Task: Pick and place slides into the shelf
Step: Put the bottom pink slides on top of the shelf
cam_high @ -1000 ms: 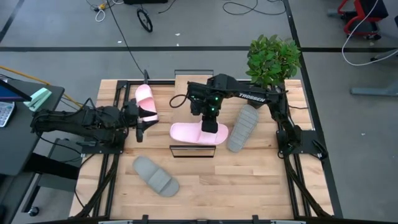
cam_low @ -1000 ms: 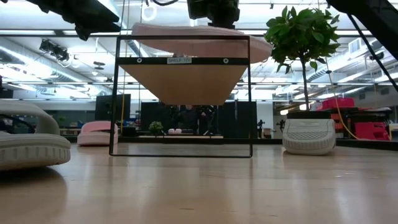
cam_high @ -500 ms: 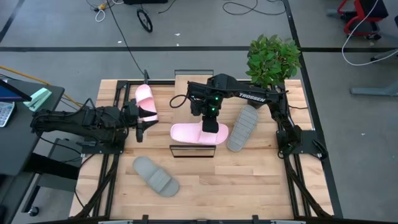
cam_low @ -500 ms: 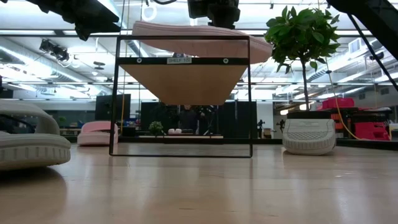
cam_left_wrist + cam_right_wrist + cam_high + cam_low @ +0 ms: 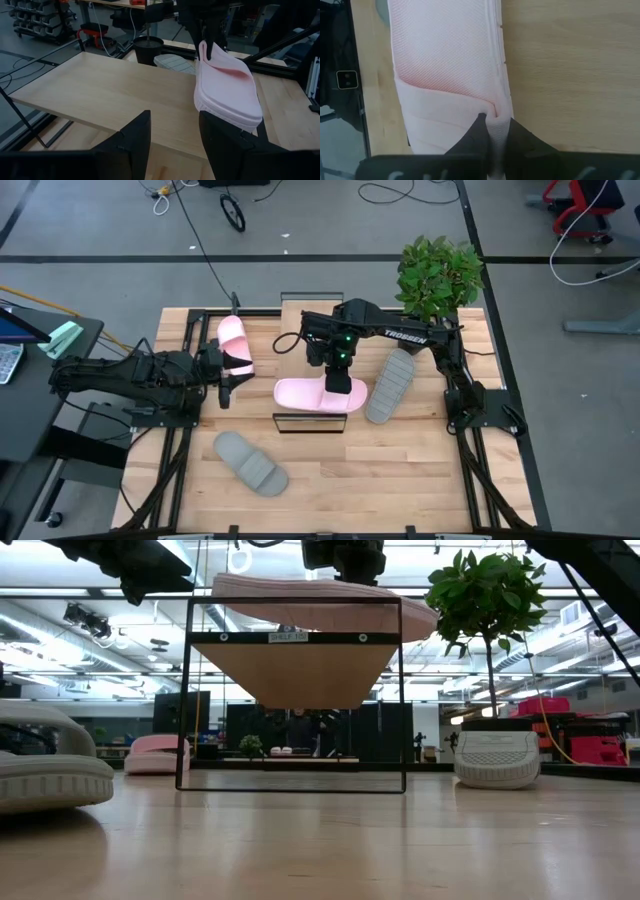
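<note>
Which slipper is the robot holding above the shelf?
The pink slide held just above the shelf; the right pincer pinches its strap. The other pink one and both grey ones lie on the table.

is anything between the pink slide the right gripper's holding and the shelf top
Nothing visible. The right gripper is shut on the pink slide's strap, and the slide is still held just above the shelf top, its end overhanging the shelf's edge in the low view.

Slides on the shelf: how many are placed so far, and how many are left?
None fully released. The right end effector is pinching the strap of one pale pink foam slide held just above the light wood shelf. Left: the second pink slide by the left end effector, and two grey slides on the table.
</note>
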Available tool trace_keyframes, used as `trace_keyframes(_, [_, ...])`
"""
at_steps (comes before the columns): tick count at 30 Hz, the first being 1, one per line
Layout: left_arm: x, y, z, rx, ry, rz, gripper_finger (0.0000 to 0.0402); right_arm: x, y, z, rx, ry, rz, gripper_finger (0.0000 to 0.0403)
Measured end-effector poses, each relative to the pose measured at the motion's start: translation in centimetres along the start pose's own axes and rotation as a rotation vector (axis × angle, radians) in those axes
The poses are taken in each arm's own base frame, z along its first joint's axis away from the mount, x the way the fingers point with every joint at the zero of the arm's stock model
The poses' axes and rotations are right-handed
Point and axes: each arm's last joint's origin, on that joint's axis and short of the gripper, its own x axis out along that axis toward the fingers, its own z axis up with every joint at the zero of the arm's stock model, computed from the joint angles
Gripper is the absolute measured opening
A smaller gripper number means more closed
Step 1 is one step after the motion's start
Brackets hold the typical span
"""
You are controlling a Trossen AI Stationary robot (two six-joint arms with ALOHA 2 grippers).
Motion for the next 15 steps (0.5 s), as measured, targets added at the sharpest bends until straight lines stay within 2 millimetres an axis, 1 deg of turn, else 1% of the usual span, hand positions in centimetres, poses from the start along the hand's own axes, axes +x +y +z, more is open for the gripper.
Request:
trace_keyframes(3, [0.0, 0.0, 0.0, 0.0, 0.001, 0.0, 0.0172, 0.5, -0.2, 0.0, 0.006, 0.015, 0.001, 0.0027])
trace_keyframes(11, [0.0, 0.0, -0.2, 0.002, 0.022, 0.004, 0.0172, 2.8, -1.0, -0.2, -0.002, 0.075, 0.007, 0.0027])
trace_keyframes(15, [0.0, 0.0, -0.2, 0.003, 0.023, 0.005, 0.0172, 3.0, -1.0, -0.3, -0.016, 0.078, 0.019, 0.0027])
